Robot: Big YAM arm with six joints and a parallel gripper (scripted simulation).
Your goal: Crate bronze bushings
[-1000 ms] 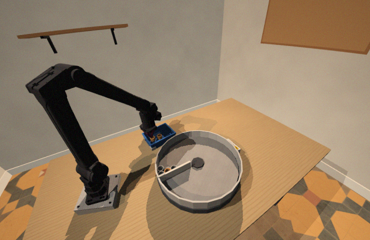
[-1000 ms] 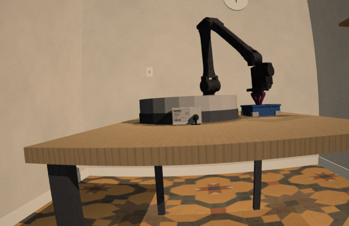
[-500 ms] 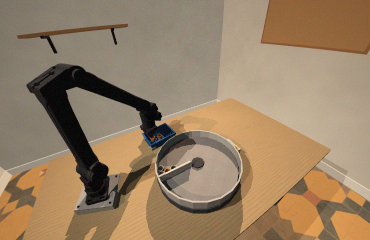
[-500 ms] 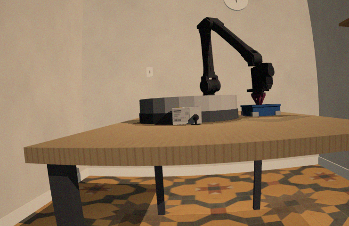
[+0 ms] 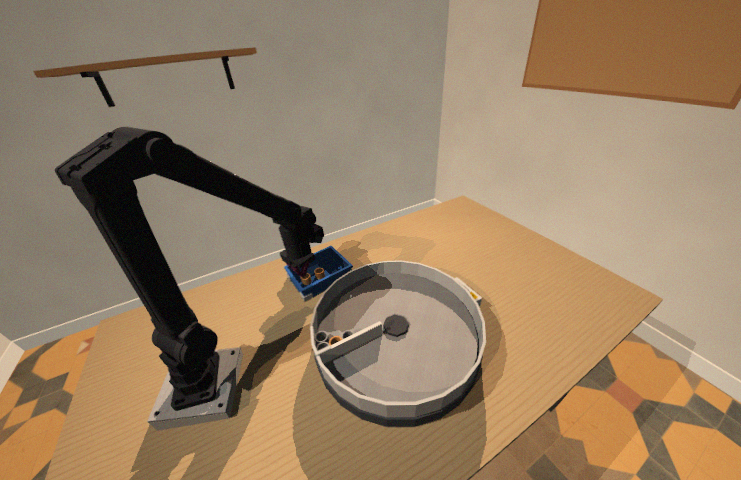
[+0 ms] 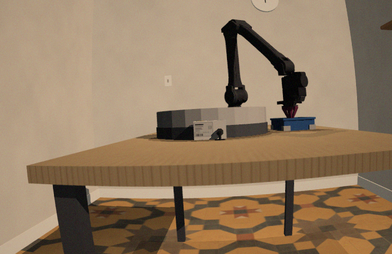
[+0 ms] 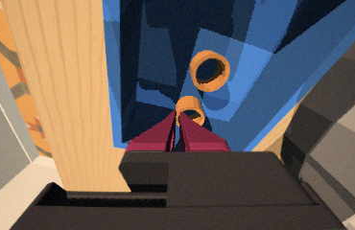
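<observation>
The wooden table [image 5: 552, 283] [image 6: 202, 155] [image 7: 80, 96] carries the turning table [image 5: 402, 408] [image 6: 211, 115] [image 7: 324, 158], just beside the crate [image 5: 348, 266] [image 6: 298, 123] [image 7: 109, 96]. On it, on the side toward the crate, a bronze bushing [image 5: 335, 340] sits among steel bushings [image 5: 321, 336] by the divider [image 5: 356, 339], so work remains there. The gripper [image 5: 300, 271] [image 6: 291, 116] [image 7: 177, 115] points down into the crate, jaws nearly together and apparently clamped on the wall of the nearer bushing [image 5: 306, 278] [image 7: 189, 103], which lies right at the tips, mostly to one side of them (whether its foot touches the crate floor I cannot tell). The farther bushing [image 5: 319, 273] [image 7: 209, 71] stands apart inside the crate. Opening should leave the nearer one there; a straight lift would then best avoid dragging its rim.
</observation>
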